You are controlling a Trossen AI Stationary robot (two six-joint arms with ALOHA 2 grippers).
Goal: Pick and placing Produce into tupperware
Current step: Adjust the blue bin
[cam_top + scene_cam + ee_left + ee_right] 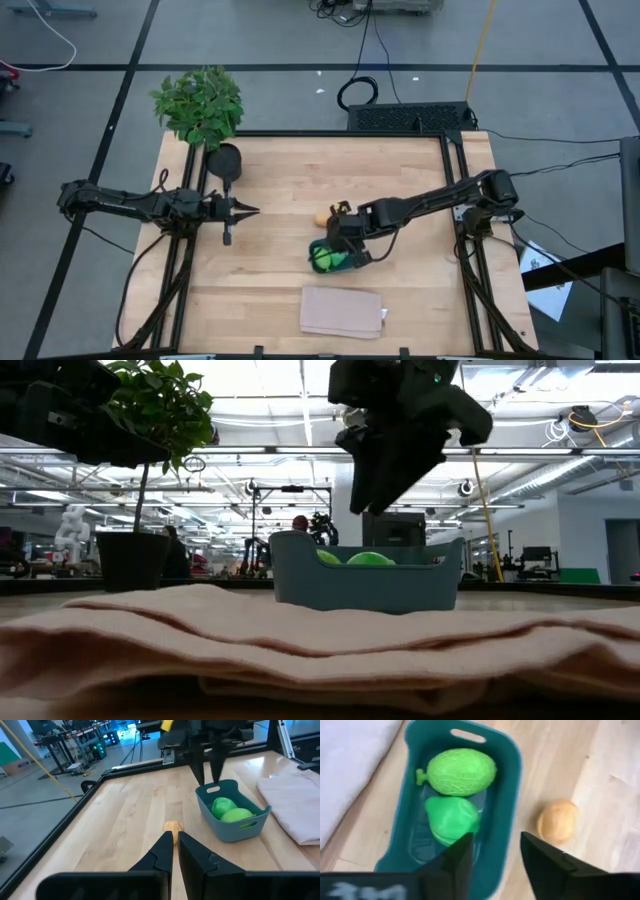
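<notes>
Two green fruits in the tub, one orange-tan piece out on the wood.

From above, the right gripper covers most of the teal tupperware, so only a patch of green shows there; from table height the folded beige cloth hides the tub's base, and only the tops of the fruit clear its rim. The right wrist view shows the contents: one netted green fruit and one smoother green fruit, touching. The single orange-tan piece lies on the table just beside the tub's wall. The right gripper hovers above the tub, fingers parted and empty. The left gripper waits near the potted plant, fingers nearly together, holding nothing.
</notes>
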